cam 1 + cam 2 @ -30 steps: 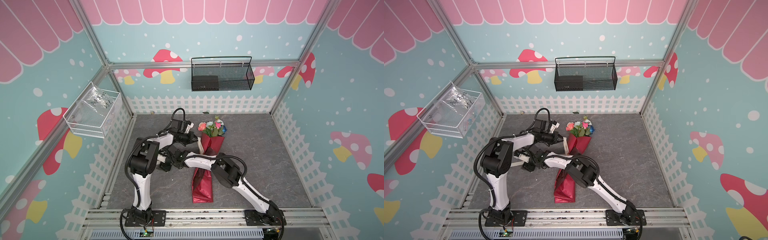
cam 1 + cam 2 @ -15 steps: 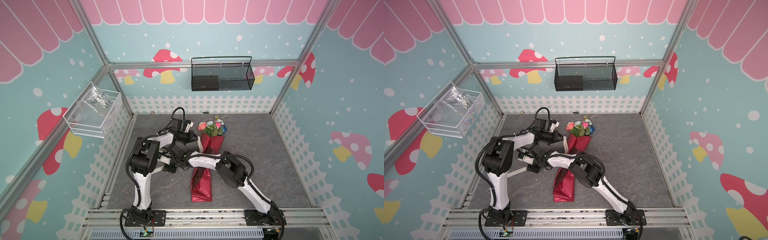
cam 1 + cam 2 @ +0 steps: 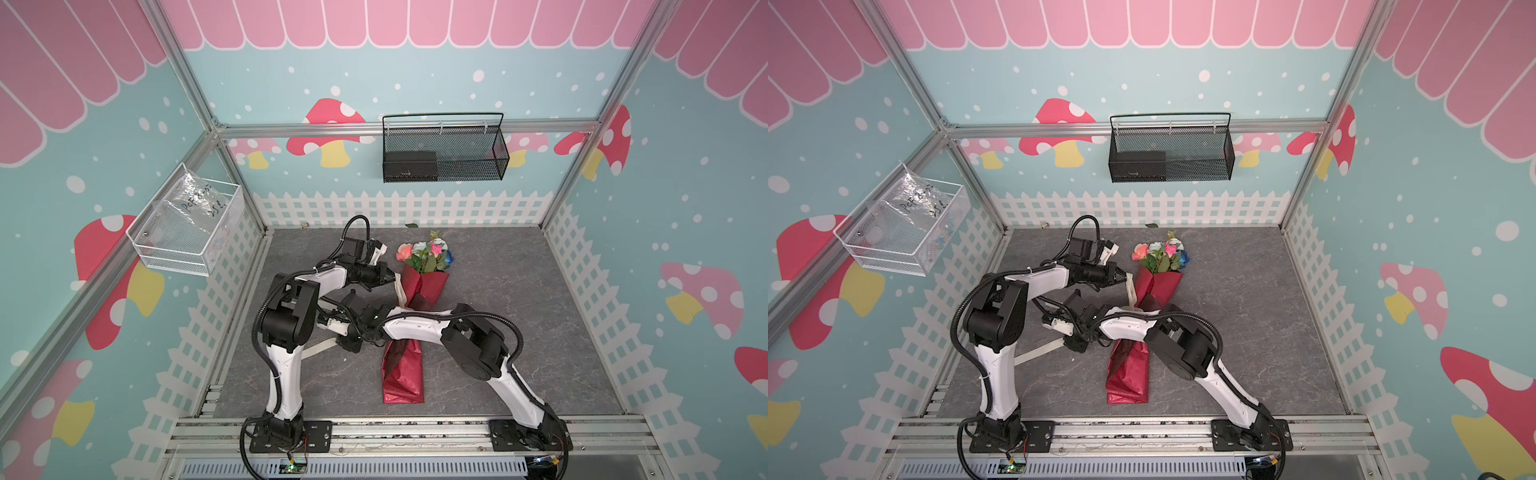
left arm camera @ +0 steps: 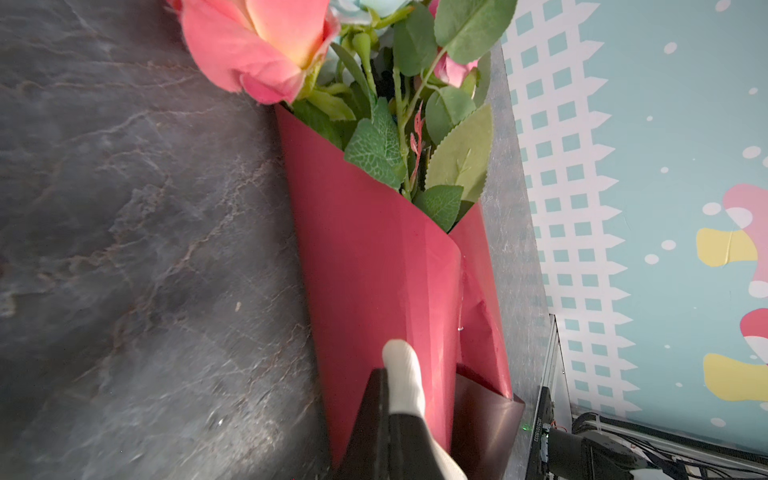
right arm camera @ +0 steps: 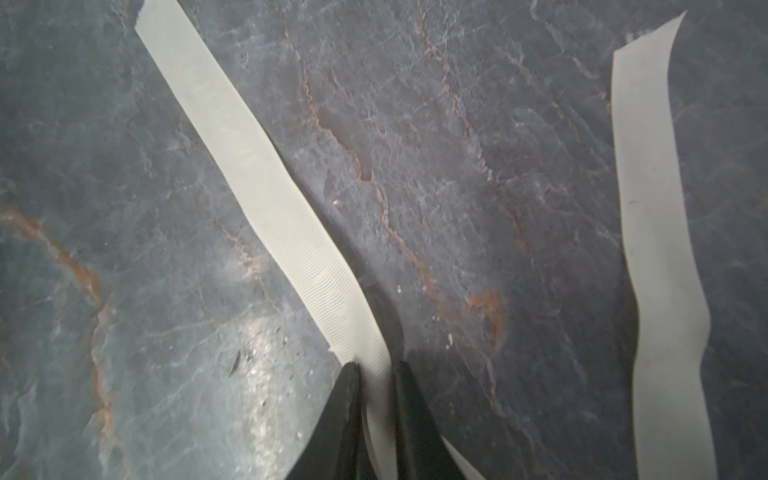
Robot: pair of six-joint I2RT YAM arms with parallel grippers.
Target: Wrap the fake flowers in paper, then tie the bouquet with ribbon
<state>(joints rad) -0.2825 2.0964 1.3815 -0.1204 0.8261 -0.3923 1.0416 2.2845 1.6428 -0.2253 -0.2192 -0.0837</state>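
Note:
The bouquet of fake flowers [image 3: 424, 257] [image 3: 1160, 255] lies on the grey floor, its red paper [image 3: 403, 370] running toward the front. In the left wrist view the red paper cone [image 4: 374, 257] and a salmon rose [image 4: 257, 45] fill the frame. My left gripper [image 3: 390, 276] [image 4: 392, 374] hangs beside the cone's upper part, shut on a cream ribbon end [image 4: 401, 361]. My right gripper [image 3: 348, 345] [image 5: 376, 365] is low on the floor left of the wrap. Its jaws pinch the cream ribbon [image 5: 266, 178] that lies flat ahead of it.
A second ribbon stretch [image 5: 660, 249] lies on the floor close by. The right forearm crosses over the wrap's middle. A black mesh basket [image 3: 442, 153] hangs on the back wall. On the left wall is a white wire basket [image 3: 187, 224]. White fence walls border the floor.
My right gripper has moved toward the front, drawing along the ribbon that its jaws already held. The left gripper has held still.

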